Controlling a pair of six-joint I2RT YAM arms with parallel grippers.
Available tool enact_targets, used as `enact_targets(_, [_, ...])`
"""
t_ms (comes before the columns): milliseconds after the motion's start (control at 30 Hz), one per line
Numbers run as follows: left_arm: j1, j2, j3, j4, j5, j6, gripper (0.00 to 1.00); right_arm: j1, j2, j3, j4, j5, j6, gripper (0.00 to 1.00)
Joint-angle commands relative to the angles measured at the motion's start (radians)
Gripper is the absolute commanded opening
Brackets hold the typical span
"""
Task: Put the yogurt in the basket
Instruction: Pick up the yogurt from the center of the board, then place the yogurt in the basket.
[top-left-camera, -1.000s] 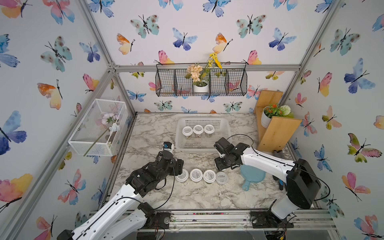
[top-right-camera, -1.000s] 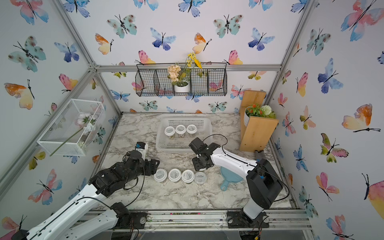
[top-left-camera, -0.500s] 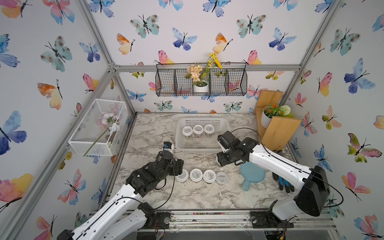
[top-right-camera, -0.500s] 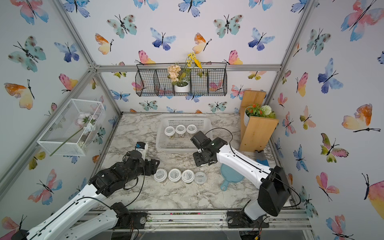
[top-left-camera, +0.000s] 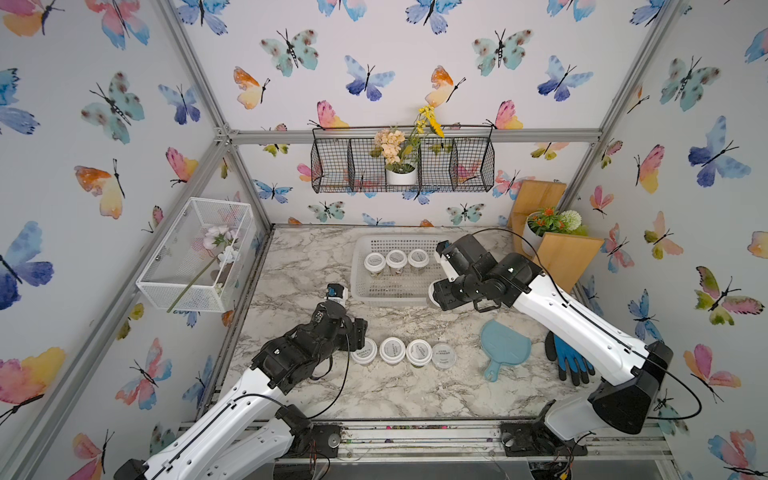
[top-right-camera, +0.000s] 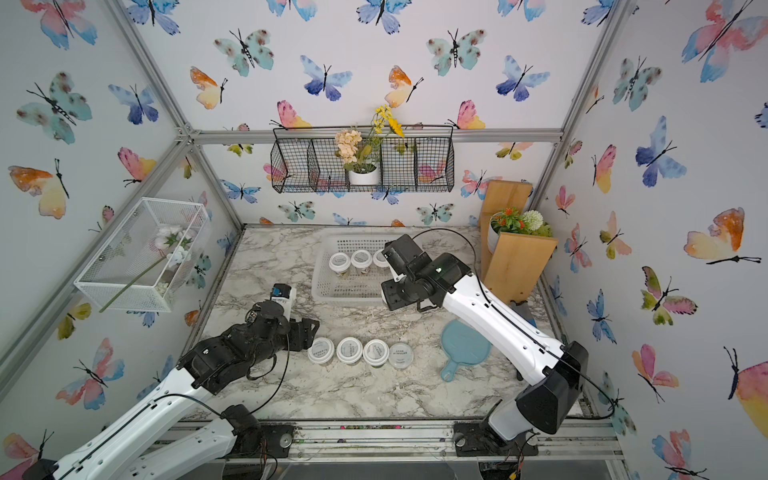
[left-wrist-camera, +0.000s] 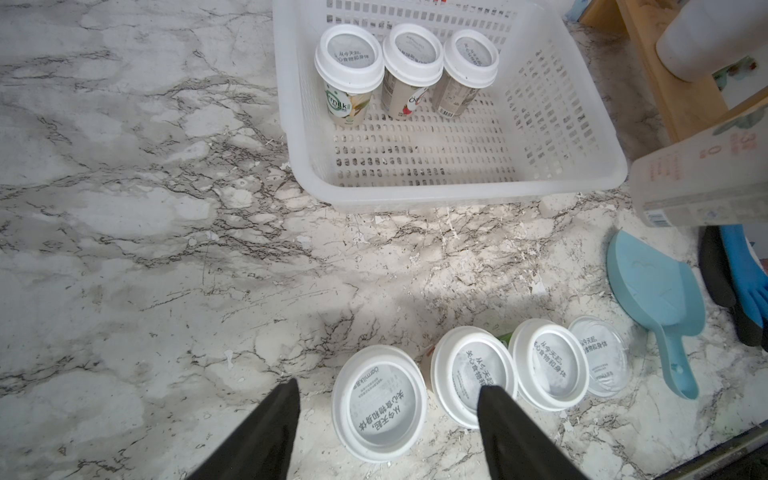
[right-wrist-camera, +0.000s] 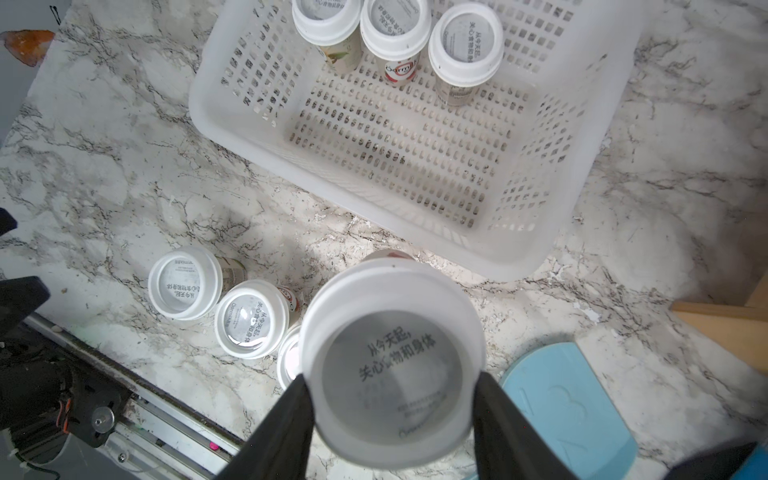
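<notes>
My right gripper is shut on a yogurt jar, its black fingers pressed to both sides of the white lid. In both top views it hangs just off the front right corner of the white perforated basket, and the left wrist view shows the held jar in the air. Three yogurt jars stand along the basket's far side. Several more sit in a row on the marble near the front. My left gripper is open, one finger on each side of the row's leftmost jar.
A light blue scoop and a blue-black glove lie right of the row. At the back right stands a wooden stand with a plant pot. A black wire basket hangs on the back wall, a white mesh box on the left wall.
My right gripper has moved up and back from beside the row toward the basket's front right corner, closing on the jar. The left arm has stayed put.
</notes>
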Motion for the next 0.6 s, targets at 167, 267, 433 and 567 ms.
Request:
enact_targets(167, [0.001, -0.005, -0.004, 0.007, 0.043, 0.012, 0.73, -0.061, 0.150, 0.136, -0.042, 0.080, -0.077, 0.59])
enact_targets(267, [0.001, -0.007, -0.004, 0.007, 0.043, 0.013, 0.73, -0.112, 0.195, 0.161, -0.016, 0.065, -0.107, 0.59])
enact_targets(433, [0.000, -0.008, -0.006, 0.006, 0.042, 0.010, 0.73, -0.184, 0.274, 0.219, 0.017, 0.041, -0.147, 0.59])
enact_targets(567, [-0.001, -0.007, -0.006, 0.006, 0.043, 0.011, 0.73, -0.220, 0.338, 0.260, 0.038, 0.020, -0.169, 0.59])
